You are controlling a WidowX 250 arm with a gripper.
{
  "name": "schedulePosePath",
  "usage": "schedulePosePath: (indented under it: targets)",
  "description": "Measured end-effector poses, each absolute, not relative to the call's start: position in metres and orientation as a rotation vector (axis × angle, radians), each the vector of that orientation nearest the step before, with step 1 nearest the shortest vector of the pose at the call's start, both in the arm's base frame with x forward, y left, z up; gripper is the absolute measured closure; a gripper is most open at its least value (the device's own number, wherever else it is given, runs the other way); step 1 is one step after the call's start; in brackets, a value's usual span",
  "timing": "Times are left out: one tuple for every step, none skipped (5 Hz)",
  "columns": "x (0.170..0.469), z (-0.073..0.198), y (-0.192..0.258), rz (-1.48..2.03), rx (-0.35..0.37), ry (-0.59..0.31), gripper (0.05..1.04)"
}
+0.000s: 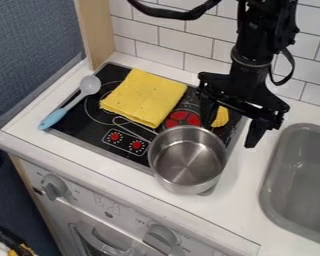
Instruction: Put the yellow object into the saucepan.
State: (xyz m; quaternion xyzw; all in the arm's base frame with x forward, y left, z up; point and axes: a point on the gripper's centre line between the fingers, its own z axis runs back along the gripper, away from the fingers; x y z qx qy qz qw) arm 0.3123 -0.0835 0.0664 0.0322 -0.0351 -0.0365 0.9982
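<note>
Nearest the camera, the white control panel (129,212) of the toy kitchen is seen, with a grey knob (54,187) at its left end. Above the back right part of the hob (89,137), the gripper (228,135) is hung with its fingers set wide apart, and nothing is seen to be held. Between them in this view, the yellow corn (221,117) is seen at the hob's right side, just behind the saucepan (188,160); it is taken to be the object meant, though a folded yellow cloth (144,97) is also laid on the hob, to the left. Whether the corn is already straddled at its own height cannot be told. The step in hand is judged to be the grasp: the fingers are best centred over the corn, lowered evenly on both sides, and closed only once its thickness is well covered, since a rounded piece could be rolled or squeezed out by a shallow pinch. The near finger should be kept clear of the pan's rim on the way down. Once gripped, the corn should be raised above that rim before being carried forward, then released low over the middle, so that the pan is not knocked.
</note>
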Motion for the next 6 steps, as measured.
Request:
schedulePosePath:
  targets:
    - [0.310, 0.056, -0.084, -0.076, 0.068, -0.038, 0.084]
    - [0.325, 0.051, -0.070, -0.037, 0.051, -0.042, 0.084]
    - [0.344, 0.052, -0.061, -0.020, 0.046, -0.058, 0.084]
    - [0.358, 0.047, -0.054, -0.002, 0.045, -0.060, 0.084]
    - [0.369, 0.034, -0.050, 0.013, 0.042, -0.034, 0.084]
    - [0.380, 0.027, -0.042, 0.029, 0.043, -0.021, 0.084]
